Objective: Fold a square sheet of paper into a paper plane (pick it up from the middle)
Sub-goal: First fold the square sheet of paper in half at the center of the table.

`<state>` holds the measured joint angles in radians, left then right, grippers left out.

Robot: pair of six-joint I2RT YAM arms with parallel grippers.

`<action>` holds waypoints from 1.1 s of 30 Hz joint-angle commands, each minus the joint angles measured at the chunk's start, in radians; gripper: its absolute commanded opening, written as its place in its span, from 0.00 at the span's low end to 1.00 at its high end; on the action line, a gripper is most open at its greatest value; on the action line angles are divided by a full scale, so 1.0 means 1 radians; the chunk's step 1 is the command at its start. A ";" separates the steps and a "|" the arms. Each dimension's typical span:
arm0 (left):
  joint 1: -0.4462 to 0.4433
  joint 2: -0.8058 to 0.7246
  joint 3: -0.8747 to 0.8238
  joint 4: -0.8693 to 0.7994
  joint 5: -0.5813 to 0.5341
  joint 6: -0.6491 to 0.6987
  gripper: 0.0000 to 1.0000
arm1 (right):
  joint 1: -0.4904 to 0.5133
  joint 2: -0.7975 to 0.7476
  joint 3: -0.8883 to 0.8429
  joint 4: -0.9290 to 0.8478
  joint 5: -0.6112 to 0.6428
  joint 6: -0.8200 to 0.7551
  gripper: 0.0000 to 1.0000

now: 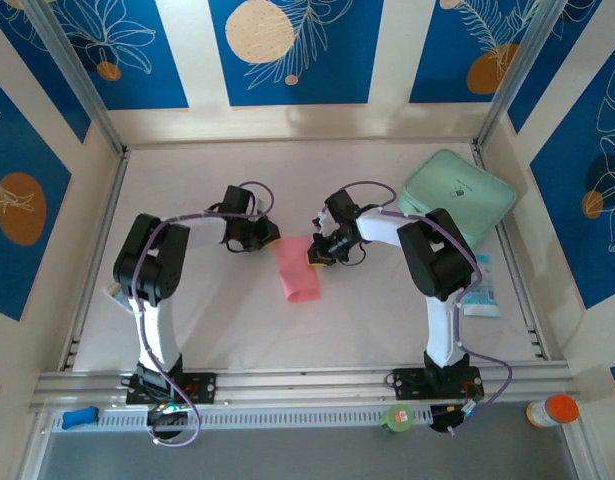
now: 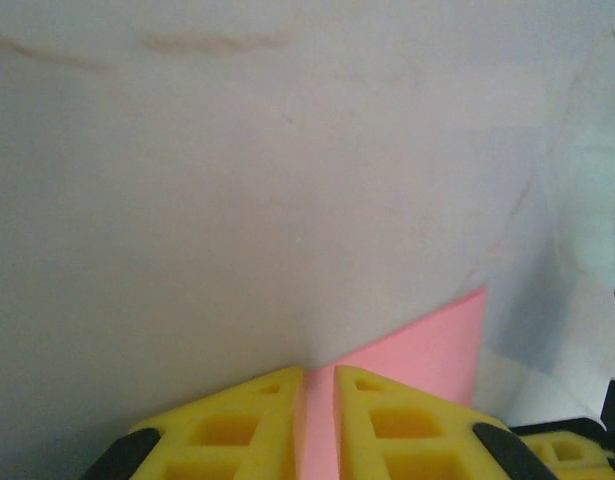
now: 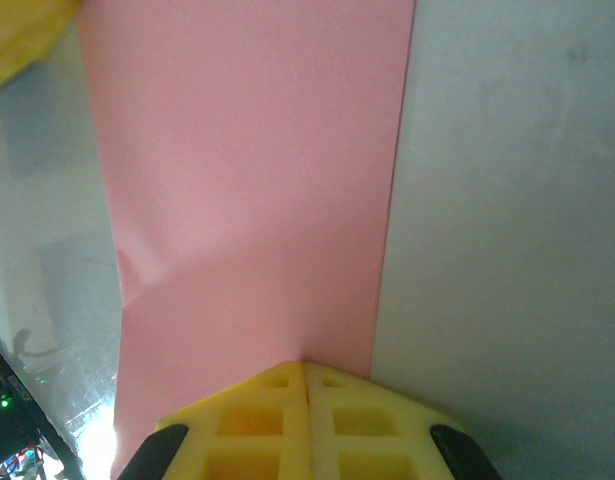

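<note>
The salmon-pink sheet of paper (image 1: 298,270) lies flat on the white table as a narrow folded strip, running from the middle toward the near edge. My left gripper (image 1: 270,238) rests its tips at the strip's far left corner. In the left wrist view its yellow fingers (image 2: 397,420) stand a narrow gap apart, and pink paper (image 2: 427,350) shows through the gap and beyond. My right gripper (image 1: 312,255) is at the strip's right edge, about midway along. In the right wrist view it (image 3: 305,365) is shut, tips down on the paper (image 3: 247,180) close to its right edge.
A mint-green rounded pad (image 1: 457,195) lies at the back right by the wall. A small blue-and-white packet (image 1: 482,285) sits beside the right arm. An orange-capped bottle (image 1: 552,410), a green object (image 1: 397,417) and a blue object (image 1: 79,415) stand outside the front rail.
</note>
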<state>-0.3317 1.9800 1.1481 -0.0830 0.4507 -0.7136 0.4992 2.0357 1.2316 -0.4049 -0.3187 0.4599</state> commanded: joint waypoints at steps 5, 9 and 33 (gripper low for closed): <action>0.049 -0.041 0.045 -0.083 -0.009 0.031 0.18 | -0.014 0.134 -0.086 -0.154 0.301 0.002 0.00; -0.005 -0.130 -0.053 -0.006 0.040 -0.047 0.18 | -0.013 0.138 -0.086 -0.151 0.292 0.007 0.00; -0.206 -0.175 -0.282 -0.126 0.012 -0.040 0.15 | -0.019 0.156 -0.087 -0.172 0.298 0.028 0.00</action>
<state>-0.5434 1.8194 0.9150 -0.0681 0.4789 -0.8169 0.4973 2.0399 1.2350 -0.4095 -0.3229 0.4786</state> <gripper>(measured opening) 0.154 0.042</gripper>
